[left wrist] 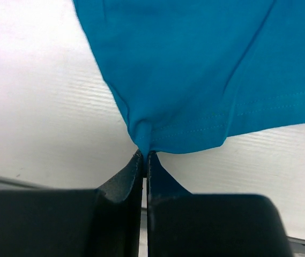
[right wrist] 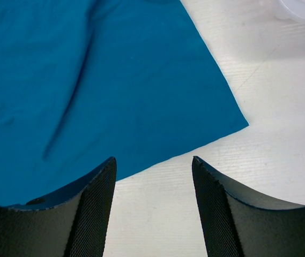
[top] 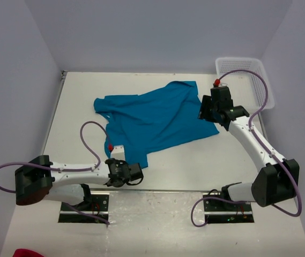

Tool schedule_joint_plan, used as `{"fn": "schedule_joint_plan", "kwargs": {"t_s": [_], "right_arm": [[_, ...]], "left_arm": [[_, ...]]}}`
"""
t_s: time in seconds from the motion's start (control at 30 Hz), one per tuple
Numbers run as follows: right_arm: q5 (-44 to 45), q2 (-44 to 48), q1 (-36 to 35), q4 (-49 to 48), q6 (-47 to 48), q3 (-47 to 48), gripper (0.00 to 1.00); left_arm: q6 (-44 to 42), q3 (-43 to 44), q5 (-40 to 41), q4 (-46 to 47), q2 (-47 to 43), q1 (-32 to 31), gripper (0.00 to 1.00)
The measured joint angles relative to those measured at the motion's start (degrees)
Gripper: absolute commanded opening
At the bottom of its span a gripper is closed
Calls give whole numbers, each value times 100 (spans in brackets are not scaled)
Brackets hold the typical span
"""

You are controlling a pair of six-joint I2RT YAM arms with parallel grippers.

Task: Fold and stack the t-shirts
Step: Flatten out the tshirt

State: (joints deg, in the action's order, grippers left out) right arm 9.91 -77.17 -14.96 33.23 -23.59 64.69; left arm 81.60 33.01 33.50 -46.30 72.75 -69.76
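Observation:
A teal-blue t-shirt [top: 157,118] lies spread and wrinkled across the middle of the white table. My left gripper [top: 139,170] is shut on the shirt's near hem corner; in the left wrist view the cloth [left wrist: 206,69] bunches into the closed fingertips of the left gripper [left wrist: 144,155]. My right gripper [top: 203,113] is open and empty, hovering at the shirt's right edge. In the right wrist view the shirt [right wrist: 88,80] fills the upper left, its corner ending above the right finger [right wrist: 153,166], with bare table between the fingers.
A white plastic basket [top: 246,77] stands at the back right corner of the table [top: 195,166]. Purple cables loop beside both arms. A red object [top: 28,252] shows at the bottom left edge. Grey walls close in the table on three sides.

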Motion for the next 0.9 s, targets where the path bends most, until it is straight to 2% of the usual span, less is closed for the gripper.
{"fn": "schedule_joint_plan", "kwargs": {"t_s": [0.17, 0.3, 0.53, 0.67, 0.9], "right_arm": [[-44, -125, 0, 11, 0, 0, 60], [-55, -293, 0, 22, 2, 0, 60], [-173, -496, 0, 87, -24, 0, 70], [-168, -568, 0, 190, -72, 0, 70], [-149, -734, 0, 365, -131, -42, 67]], "left_arm": [[37, 400, 114, -721, -177, 214, 0], [-66, 820, 374, -1178, -745, 745, 0], [-365, 1329, 809, -1742, -1150, 1408, 0], [-625, 1565, 1001, -1888, -1165, 1856, 0], [-1722, 1714, 1169, -1547, -1344, 3023, 0]]}}
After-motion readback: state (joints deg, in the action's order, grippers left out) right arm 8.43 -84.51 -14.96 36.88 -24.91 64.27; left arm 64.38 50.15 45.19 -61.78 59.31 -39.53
